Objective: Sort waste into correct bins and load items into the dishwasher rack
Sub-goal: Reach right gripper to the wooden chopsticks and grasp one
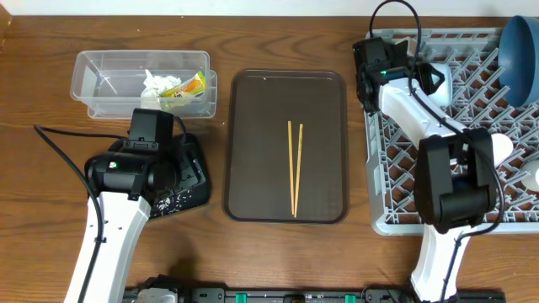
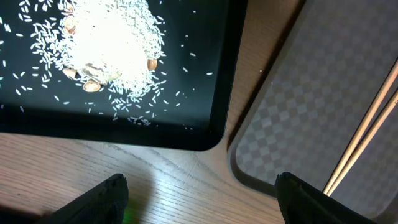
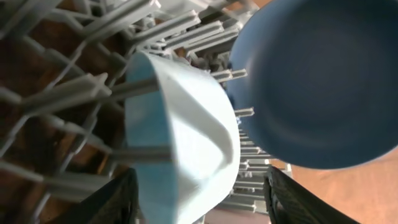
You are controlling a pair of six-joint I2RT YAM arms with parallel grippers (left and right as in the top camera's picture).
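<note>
My right gripper [image 3: 199, 200] [image 1: 424, 74] is open, its fingers either side of the white bowl with a light blue inside [image 3: 186, 143] [image 1: 441, 81]. The bowl stands on edge among the pegs of the grey rack [image 1: 396, 215] [image 3: 56, 93]. The blue plate [image 1: 518, 50] [image 3: 323, 81] stands just behind it. A white cup [image 1: 502, 148] sits further along the rack. My left gripper [image 2: 200, 190] [image 1: 187, 166] is open and empty over bare wood beside the black tray [image 2: 186, 81] [image 1: 199, 190] holding rice [image 2: 112, 43]. Two chopsticks [image 1: 295, 168] [image 2: 367, 143] lie on the brown tray. A pale pink cup shows.
The clear tub [image 1: 88, 71] at the back left holds the white tissue [image 1: 156, 82] and the yellow-green wrapper [image 1: 187, 88]. The brown serving tray [image 1: 253, 126] [image 2: 298, 124] lies between the black tray and the rack. Cables trail by the left arm.
</note>
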